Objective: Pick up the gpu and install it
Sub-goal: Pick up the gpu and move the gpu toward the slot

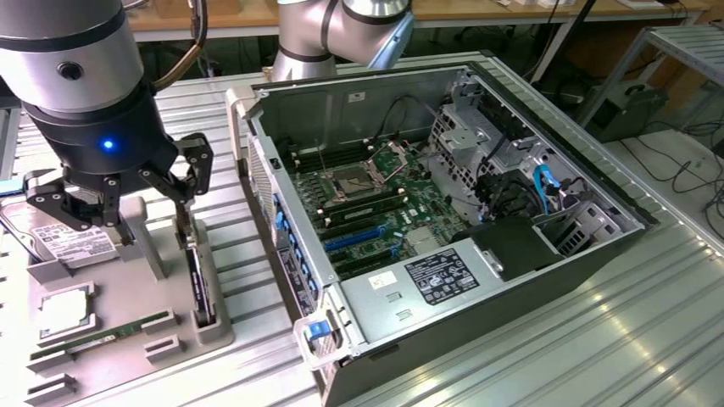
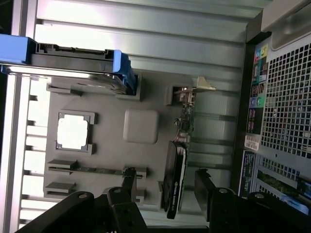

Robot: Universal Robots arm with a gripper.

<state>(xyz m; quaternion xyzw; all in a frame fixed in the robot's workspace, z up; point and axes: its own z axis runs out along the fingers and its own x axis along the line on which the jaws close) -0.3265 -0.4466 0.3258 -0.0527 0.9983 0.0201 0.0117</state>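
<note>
Gripper [image 1: 128, 212] fully open, holding nothing, hovering low over the grey fixture tray [image 1: 119, 369] at the exterior view's left. In the wrist view its fingers [image 2: 129, 187] straddle the gpu [image 2: 176, 167] without visible contact. The gpu [image 1: 200, 275] stands on its long edge in a slot at the tray edge nearest the PC case [image 1: 515, 254], long axis parallel to the case's side. Black face is toward the tray middle, green board toward the case. Silver bracket [image 2: 193, 90] is on the end away from the fingers. Same tray: hard drive [image 1: 59, 243] in a blue caddy [image 2: 73, 60], CPU [image 1: 68, 310], RAM stick [image 1: 110, 331]. The case lies open with the motherboard [image 1: 374, 212] exposed. All on a ribbed metal table [image 1: 565, 348]; cables [image 1: 690, 170] on the floor at the exterior view's right.
</note>
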